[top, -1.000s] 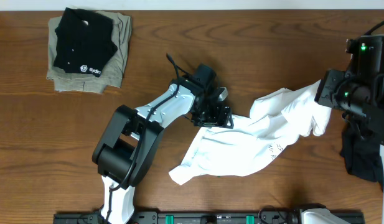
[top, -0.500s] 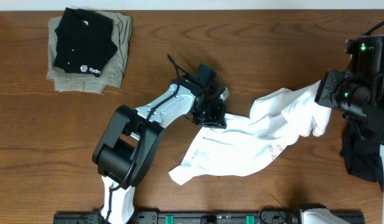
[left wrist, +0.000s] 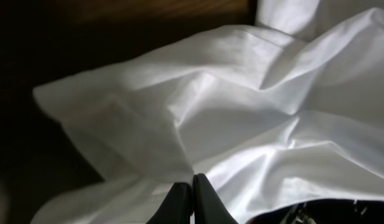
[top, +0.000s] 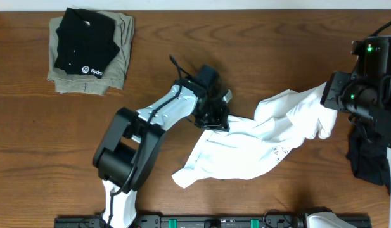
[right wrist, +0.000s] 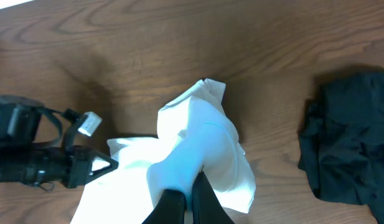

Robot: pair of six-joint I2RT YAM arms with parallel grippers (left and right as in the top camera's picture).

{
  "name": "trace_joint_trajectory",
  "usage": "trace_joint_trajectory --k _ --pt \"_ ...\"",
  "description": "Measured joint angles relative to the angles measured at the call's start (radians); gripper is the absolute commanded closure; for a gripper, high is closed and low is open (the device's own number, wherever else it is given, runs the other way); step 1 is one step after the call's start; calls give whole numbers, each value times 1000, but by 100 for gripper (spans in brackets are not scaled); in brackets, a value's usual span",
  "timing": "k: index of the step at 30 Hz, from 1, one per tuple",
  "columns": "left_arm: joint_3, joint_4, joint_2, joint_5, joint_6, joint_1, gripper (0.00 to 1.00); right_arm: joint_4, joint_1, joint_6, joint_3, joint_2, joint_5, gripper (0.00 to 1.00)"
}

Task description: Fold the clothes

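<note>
The clothes, a wrinkled white T-shirt [top: 246, 149], lie spread across the table's middle right, stretched between both arms. My left gripper [top: 215, 120] is shut on the shirt's upper left edge. In the left wrist view the black fingertips [left wrist: 193, 183] meet with white fabric [left wrist: 241, 112] pinched at their tips. My right gripper [top: 327, 95] is shut on the shirt's far right end and holds it bunched and raised. In the right wrist view the cloth [right wrist: 204, 143] drapes over the closed fingers [right wrist: 190, 190].
A folded black shirt [top: 87, 41] lies on a folded khaki garment [top: 122, 57] at the back left. A crumpled dark garment [top: 366, 158] lies by the right edge under the right arm, also in the right wrist view [right wrist: 347, 143].
The left gripper has closed on the shirt's upper left edge. The right arm and its hold have not moved.
</note>
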Motion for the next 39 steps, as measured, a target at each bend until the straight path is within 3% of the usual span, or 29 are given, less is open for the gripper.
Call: trace_joint_trajectory --k 19,31,39 --pt "41 -140 -719 -61 0 187 94 42 0 -4 0 0 10 99" --pt "48 -227 -898 -133 0 476 94 161 -92 -3 41 1 126 99" --pt "168 -258 -905 -136 0 524 94 169 -227 -11 138 0 42 99"
